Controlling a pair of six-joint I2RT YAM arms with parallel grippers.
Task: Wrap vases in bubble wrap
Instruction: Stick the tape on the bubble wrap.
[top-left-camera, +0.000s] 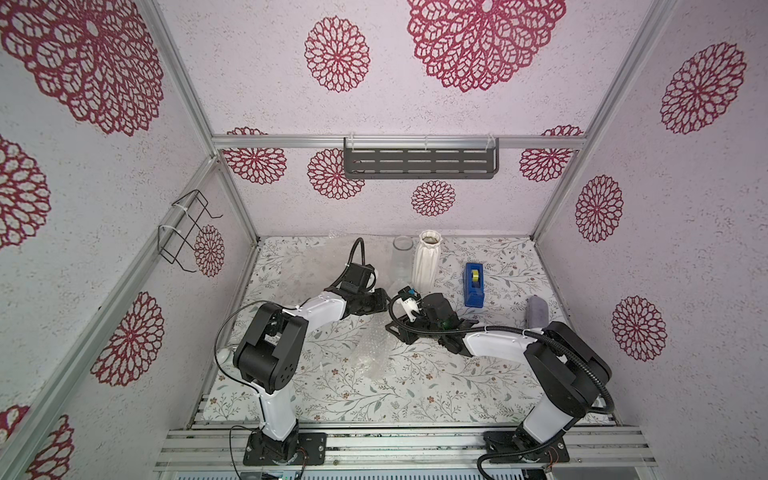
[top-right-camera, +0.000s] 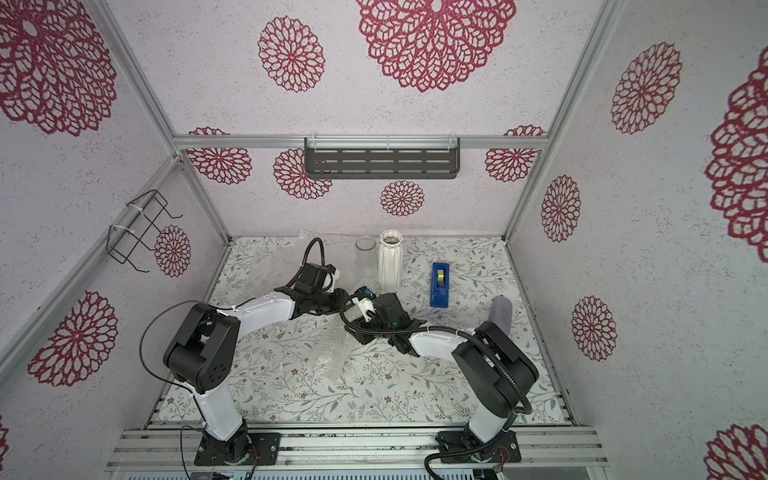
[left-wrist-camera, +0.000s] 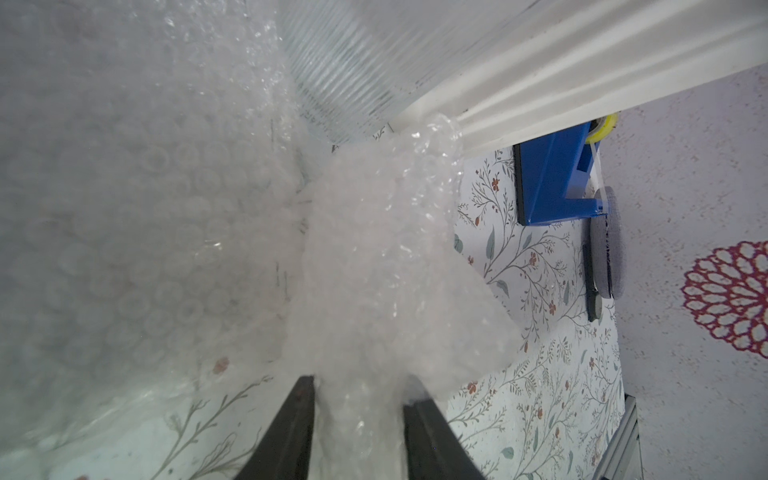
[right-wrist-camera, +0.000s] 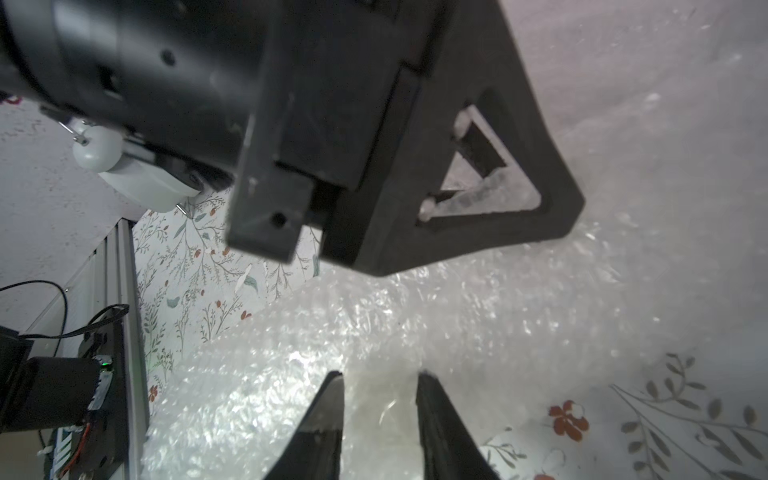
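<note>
Around the jaws, on three sides, you see white, rough walls (top-left-camera: 257, 83) printed with dark red flower rosettes (top-left-camera: 337, 54) and framed by silver aluminium profiles (top-left-camera: 399, 142). Beyond the jaws and well above them, a dark slotted shelf (top-left-camera: 420, 163) hangs on the back profile. Well apart to their left, a black wire rack (top-left-camera: 187, 232) is tied to the side wall. Under the jaws lies a table cover (top-left-camera: 415, 395) with leaves and small flowers. The light is soft and even.
</note>
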